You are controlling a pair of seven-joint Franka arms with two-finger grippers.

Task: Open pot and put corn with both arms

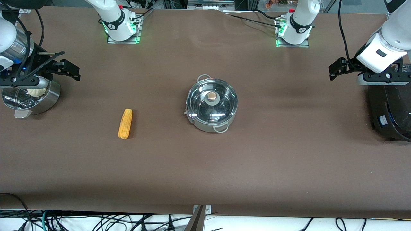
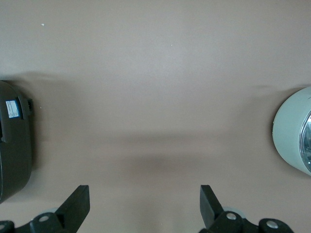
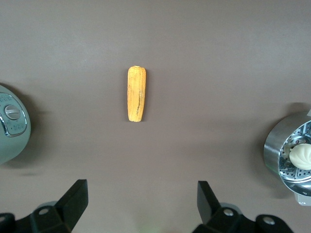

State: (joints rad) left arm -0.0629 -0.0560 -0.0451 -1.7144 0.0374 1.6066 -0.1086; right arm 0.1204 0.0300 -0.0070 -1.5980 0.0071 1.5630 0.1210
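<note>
Both grippers open above brown table (image 1: 205,166)

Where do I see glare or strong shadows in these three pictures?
Front view: bright reflections streak the glass lid of the pot, and a soft shadow lies beside the corn. Left wrist view: a dim blurred shadow band crosses the table above the open left hand. Right wrist view: even light, the open right hand dark.
</note>
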